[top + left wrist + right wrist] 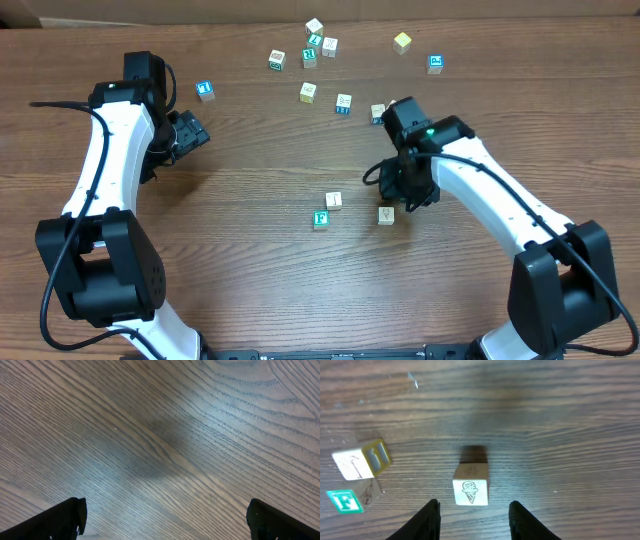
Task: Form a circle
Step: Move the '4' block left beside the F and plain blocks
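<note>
A wooden table (250, 200) is seen from above, with its grain running across the whole view. The left arm (100, 170) is bent over the table's left side, and the right arm (500, 200) is reached in from the right toward the middle. The left gripper (190, 133) is held over bare wood, well apart from every cube. In the left wrist view, the left gripper (165, 515) is spread wide with nothing between its fingers. The right gripper (405, 190) is lowered at the table's middle. In the right wrist view, the right gripper (475, 515) is parted, with a gap left on each side of the cube just ahead of its tips, so nothing is gripped. A loose scatter of cubes (309, 57) is spread along the far side of the table, most of them well apart from one another, and one blue-faced cube (205, 90) lies near the left arm. No closed circle is formed: only a group of three cubes (334, 201) is gathered near the middle. The ice-cream cube (386, 215) (470, 491) is set upright at the right of that group, apart from the other two. The green-faced cube (321, 219) (344, 500), marked with an F, is placed at the left. The cream cube (360, 459) with a yellow side is found just beside it, turned at a slight angle.
</note>
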Controlling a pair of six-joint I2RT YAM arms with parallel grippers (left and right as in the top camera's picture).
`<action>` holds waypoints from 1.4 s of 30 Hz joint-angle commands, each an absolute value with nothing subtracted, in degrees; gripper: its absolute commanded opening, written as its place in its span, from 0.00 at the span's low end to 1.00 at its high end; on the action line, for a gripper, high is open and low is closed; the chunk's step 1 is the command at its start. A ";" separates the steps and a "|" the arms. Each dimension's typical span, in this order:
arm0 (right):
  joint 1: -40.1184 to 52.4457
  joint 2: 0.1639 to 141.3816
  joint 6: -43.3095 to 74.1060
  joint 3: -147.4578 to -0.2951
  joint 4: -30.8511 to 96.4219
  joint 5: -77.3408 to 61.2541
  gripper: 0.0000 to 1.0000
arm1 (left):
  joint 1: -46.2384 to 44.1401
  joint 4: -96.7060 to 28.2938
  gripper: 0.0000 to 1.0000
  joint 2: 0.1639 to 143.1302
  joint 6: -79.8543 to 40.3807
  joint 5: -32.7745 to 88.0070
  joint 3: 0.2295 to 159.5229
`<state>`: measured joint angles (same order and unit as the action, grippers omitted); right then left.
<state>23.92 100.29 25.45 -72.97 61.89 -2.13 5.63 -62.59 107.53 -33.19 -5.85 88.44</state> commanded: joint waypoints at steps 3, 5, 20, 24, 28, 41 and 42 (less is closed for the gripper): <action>26.17 99.98 25.50 -69.32 59.37 -2.66 0.42 | 5.61 -62.59 1.00 107.55 -32.56 -6.52 89.62; 26.79 99.98 25.50 -68.25 57.84 -2.63 0.43 | 5.61 -62.59 1.00 107.55 -32.56 -6.52 89.62; 27.97 100.03 25.54 -63.11 52.18 0.34 0.50 | 5.61 -62.59 1.00 107.55 -32.56 -6.52 89.62; 27.97 100.03 25.52 -61.54 50.68 0.36 0.49 | 5.61 -62.59 1.00 107.55 -32.56 -6.52 89.62; 27.97 100.03 25.52 -61.08 49.71 0.32 0.46 | 5.61 -62.59 1.00 107.55 -32.56 -6.52 89.62; 27.97 100.03 25.52 -61.08 48.38 -0.10 0.30 | 5.61 -62.59 1.00 107.55 -32.56 -6.52 89.62; 27.97 100.03 25.52 -61.08 48.36 -0.10 0.30 | 5.61 -62.59 1.00 107.55 -32.56 -6.52 89.62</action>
<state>27.79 100.29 25.45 -61.58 48.69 -0.45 5.63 -62.59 107.53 -33.19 -5.85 88.44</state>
